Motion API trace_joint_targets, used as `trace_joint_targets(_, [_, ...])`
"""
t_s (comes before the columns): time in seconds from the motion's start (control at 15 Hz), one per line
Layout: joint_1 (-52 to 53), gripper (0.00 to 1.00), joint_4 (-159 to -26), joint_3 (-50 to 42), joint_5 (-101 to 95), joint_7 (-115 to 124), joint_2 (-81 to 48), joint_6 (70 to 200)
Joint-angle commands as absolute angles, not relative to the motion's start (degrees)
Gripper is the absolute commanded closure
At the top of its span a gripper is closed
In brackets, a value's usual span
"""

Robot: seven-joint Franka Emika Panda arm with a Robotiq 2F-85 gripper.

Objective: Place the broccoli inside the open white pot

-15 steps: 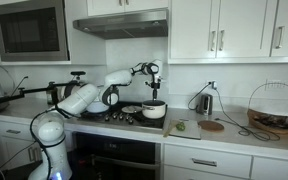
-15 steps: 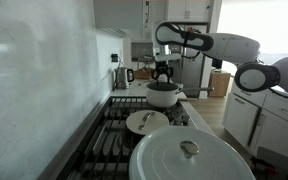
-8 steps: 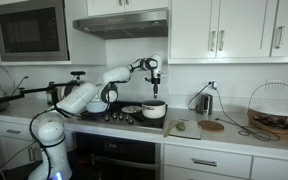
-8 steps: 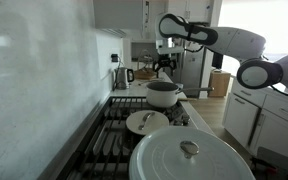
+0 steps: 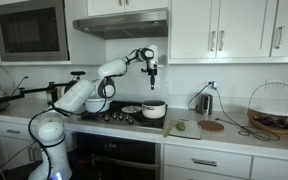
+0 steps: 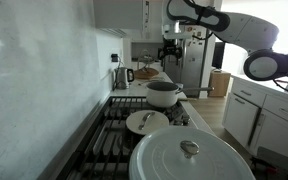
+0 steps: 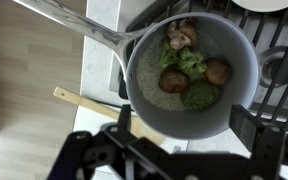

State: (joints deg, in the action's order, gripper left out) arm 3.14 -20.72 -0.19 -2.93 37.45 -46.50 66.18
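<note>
The open white pot (image 7: pixel 239 85) stands on the stove; it also shows in both exterior views (image 5: pixel 154 110) (image 6: pixel 164 94). In the wrist view the dark-green bumpy broccoli (image 7: pixel 199 95) lies inside it, beside two brown round pieces and a lighter green piece (image 7: pixel 186 60). My gripper (image 7: pixel 184 125) is open and empty, its two dark fingers spread wide. In both exterior views the gripper (image 5: pixel 152 72) (image 6: pixel 170 52) hangs well above the pot.
A wide white lidded pot (image 6: pixel 189 160) and a loose lid (image 6: pixel 146 122) sit on nearer burners. A wooden spatula (image 7: pixel 84 103) lies beside the pot, which has a metal handle. A kettle (image 5: pixel 204 100), cutting board (image 5: pixel 212 125) and wire basket (image 5: pixel 274 108) stand on the counter.
The gripper has risen straight up from just above the pot to well above it. The pot has not moved.
</note>
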Motion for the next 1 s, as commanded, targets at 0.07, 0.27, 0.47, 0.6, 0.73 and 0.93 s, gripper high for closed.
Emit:
trace_joint_targets(0.07, [3.08, 0.0, -21.24, -0.52, -0.69, 37.22, -42.16, 64.22])
trace_joint_targets(0.27, [2.49, 0.0, -20.68, -0.02, 0.96, 37.66, -40.28, 66.9])
trace_joint_targets(0.47, [2.97, 0.0, -21.62, -0.92, 0.11, 37.2, -40.3, 66.89])
trace_joint_targets(0.6, [2.94, 0.0, -21.62, -0.91, 0.15, 37.2, -40.03, 66.91])
trace_joint_targets(0.73, [2.93, 0.0, -21.64, -0.91, 0.16, 37.2, -40.05, 66.92])
trace_joint_targets(0.93, [2.93, 0.0, -21.64, -0.91, 0.16, 37.2, -40.05, 66.94])
